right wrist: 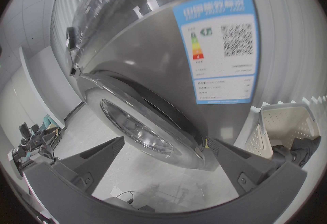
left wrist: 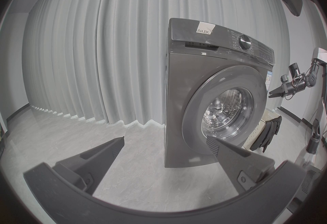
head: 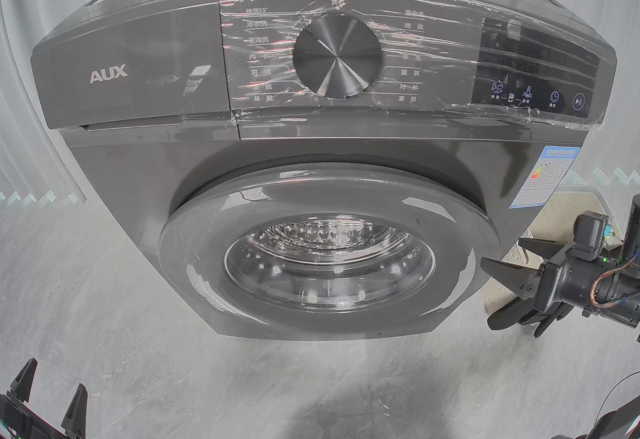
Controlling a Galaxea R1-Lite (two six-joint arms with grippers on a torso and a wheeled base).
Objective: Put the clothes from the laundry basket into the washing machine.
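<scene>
We see the right tool [head: 501,250] at the right edge of the head view, its fingers apart and holding nothing, pointing toward the lower right corner of the washing machine [head: 333,160]. In its own wrist view the right tool [right wrist: 163,143] frames the rim of the round door [right wrist: 143,129], with both fingers [right wrist: 102,153] spread wide. Just behind it, at the right of the frame, stands the cream laundry basket [head: 587,207], beside the machine on the floor [head: 133,327]. A dark garment [right wrist: 299,151] hangs over the basket's [right wrist: 289,122] rim, and we also see it below the right tool in the head view [head: 513,317].

The left tool [head: 55,377] sits in the lower left corner of the head view, well apart from the machine, open and empty. From its wrist view the left tool [left wrist: 165,141] looks across the floor at the machine [left wrist: 190,98], with the basket [left wrist: 257,131] and garment [left wrist: 269,131] to the right of it.

The door [head: 327,254] looks closed, with the drum showing through its glass. A blue label [head: 543,177] is on the machine's front at the right. Pale curtains [left wrist: 85,47] hang behind.
</scene>
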